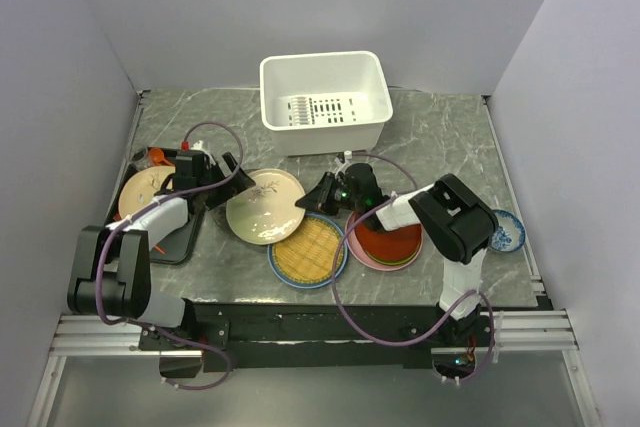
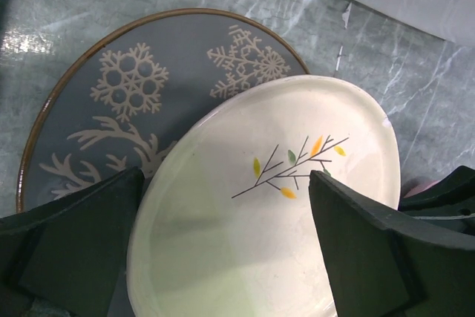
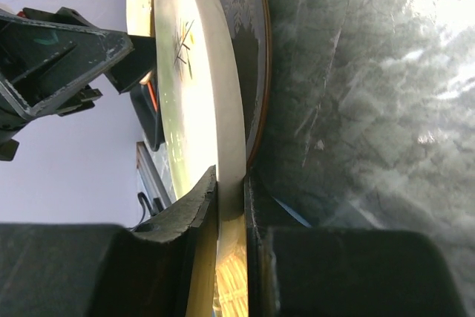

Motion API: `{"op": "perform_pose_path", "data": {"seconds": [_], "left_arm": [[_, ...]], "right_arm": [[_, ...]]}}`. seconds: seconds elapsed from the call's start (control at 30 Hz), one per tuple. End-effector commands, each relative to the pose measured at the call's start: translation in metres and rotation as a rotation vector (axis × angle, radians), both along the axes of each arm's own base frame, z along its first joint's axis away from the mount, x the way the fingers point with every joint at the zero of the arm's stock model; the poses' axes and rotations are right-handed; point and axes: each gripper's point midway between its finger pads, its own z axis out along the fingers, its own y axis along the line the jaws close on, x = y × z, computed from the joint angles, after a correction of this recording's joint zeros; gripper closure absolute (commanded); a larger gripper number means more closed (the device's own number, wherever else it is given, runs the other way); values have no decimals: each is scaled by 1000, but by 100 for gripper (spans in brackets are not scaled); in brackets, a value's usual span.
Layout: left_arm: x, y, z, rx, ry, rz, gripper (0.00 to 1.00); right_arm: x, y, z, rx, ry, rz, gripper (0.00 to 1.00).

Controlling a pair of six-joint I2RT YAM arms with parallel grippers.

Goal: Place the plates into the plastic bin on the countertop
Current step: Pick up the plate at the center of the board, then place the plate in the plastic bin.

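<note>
A cream plate with a leaf sprig (image 1: 265, 205) lies tilted on a grey plate (image 2: 111, 102) with white snowflakes, on the countertop (image 1: 440, 137). My right gripper (image 1: 318, 195) is shut on the cream plate's right rim; in the right wrist view both fingers (image 3: 200, 206) press against the rim (image 3: 226, 131). My left gripper (image 2: 226, 183) is open, its fingers spread wide over the cream plate's left side (image 2: 282, 206). The white plastic bin (image 1: 325, 102) stands behind, with nothing in it. A yellow woven disc (image 1: 308, 249) rests on a blue plate, and a red plate (image 1: 385, 239) tops a pink and lime stack.
A flat black tray (image 1: 185, 237) at the left holds a peach plate (image 1: 145, 192). A small blue-and-white bowl (image 1: 505, 232) sits at the right near the right arm's base. Grey walls enclose the counter on three sides.
</note>
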Motion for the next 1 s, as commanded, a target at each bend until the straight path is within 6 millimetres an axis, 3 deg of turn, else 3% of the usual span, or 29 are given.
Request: {"op": "perform_pose_path", "data": {"seconds": [0.0,0.33,0.97], "left_arm": [[11,-8,40,-24,-98,-19,1],[10,-8,77,-25,-196,-14,1],[-1,-7,101,-23,-239,-7,1]], "right_arm": [[4,1,36,36,-127,16,100],[-1,-4,46,37,-146,13,100],[-10,-21,77,33,-201,-7,100]]}}
